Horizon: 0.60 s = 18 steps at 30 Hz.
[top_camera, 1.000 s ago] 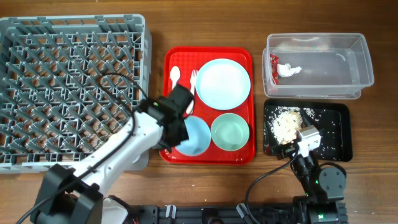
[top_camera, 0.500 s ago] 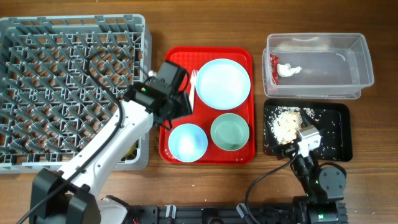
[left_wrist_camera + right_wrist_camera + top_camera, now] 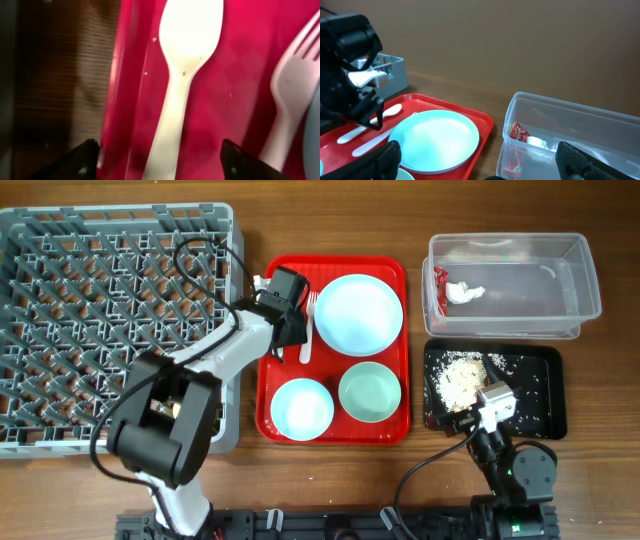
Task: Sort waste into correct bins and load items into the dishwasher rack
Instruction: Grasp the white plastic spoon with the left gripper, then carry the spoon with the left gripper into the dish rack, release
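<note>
My left gripper [image 3: 287,318] hovers over the far-left corner of the red tray [image 3: 395,430]. It is open, low over the white spoon [image 3: 185,65], whose handle lies between the fingertips [image 3: 84,159]. The white fork [image 3: 292,85] lies just to the right, next to the pale blue plate [image 3: 358,313]. A blue bowl [image 3: 302,408] and a green bowl [image 3: 370,391] sit at the tray's front. The wrapper [image 3: 460,292] lies in the clear tub [image 3: 560,255], and rice scraps [image 3: 462,378] lie in the black tray [image 3: 545,415]. My right gripper [image 3: 488,408] rests open at the black tray's near edge.
The grey dishwasher rack [image 3: 110,320] fills the left side, right beside the red tray. In the right wrist view the plate [image 3: 437,137] and the clear tub [image 3: 570,135] lie ahead, with the left gripper [image 3: 350,75] at the far left.
My left gripper has moved from over the blue bowl to the tray's far-left corner, above the spoon, and has opened. The blue bowl now shows fully. The right arm has not moved.
</note>
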{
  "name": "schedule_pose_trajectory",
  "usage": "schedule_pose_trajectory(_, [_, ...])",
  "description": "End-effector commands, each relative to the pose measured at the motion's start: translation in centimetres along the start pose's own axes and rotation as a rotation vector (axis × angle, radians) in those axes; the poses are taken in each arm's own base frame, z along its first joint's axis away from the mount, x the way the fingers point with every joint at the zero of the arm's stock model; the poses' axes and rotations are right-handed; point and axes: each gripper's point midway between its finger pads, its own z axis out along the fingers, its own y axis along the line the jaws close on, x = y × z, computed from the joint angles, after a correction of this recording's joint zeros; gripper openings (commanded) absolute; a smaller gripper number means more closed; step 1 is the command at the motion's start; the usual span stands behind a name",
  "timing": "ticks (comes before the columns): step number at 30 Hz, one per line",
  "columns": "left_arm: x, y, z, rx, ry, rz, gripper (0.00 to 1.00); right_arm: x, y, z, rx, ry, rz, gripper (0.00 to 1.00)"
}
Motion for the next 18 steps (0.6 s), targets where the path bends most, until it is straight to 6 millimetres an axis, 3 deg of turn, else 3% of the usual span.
schedule_pose_trajectory(1, [0.0, -0.4, 1.3, 0.006, -0.002, 0.01, 0.63, -0.3, 0.0, -0.1, -0.005, -0.012, -0.009, 1.0])
schedule_pose_trajectory(3, [0.4, -0.3, 1.8, 0.003, 0.013, 0.013, 0.59, -0.3, 0.0, -0.1, -0.005, -0.012, -0.009, 1.0])
schedule_pose_trajectory(4, [0.6, -0.2, 1.7, -0.003, 0.023, 0.044, 0.51, -0.3, 0.0, -0.1, -0.005, -0.012, -0.009, 1.0])
schedule_pose_trajectory(6, [0.7, 0.2, 1.2, -0.019, 0.031, 0.062, 0.53, -0.3, 0.0, -0.1, -0.005, -0.012, -0.009, 1.0])
schedule_pose_trajectory(9, [-0.7, 1.8, -1.1, -0.092, -0.008, 0.059, 0.56, -0.3, 0.0, -0.1, -0.005, -0.012, -0.009, 1.0])
schedule_pose_trajectory(12, [-2.2, 0.7, -3.0, -0.035, -0.054, 0.055, 0.62, -0.3, 0.0, -0.1, -0.005, -0.012, -0.009, 1.0])
schedule_pose_trajectory(15, [-1.7, -1.2, -2.6, 0.062, -0.029, 0.124, 0.56, -0.3, 0.1, -0.1, -0.005, -0.012, -0.009, 1.0])
schedule_pose_trajectory(18, [-1.7, -1.7, -2.1, 0.085, -0.025, 0.135, 0.48, -0.3, 0.0, -0.1, -0.005, -0.012, -0.009, 1.0])
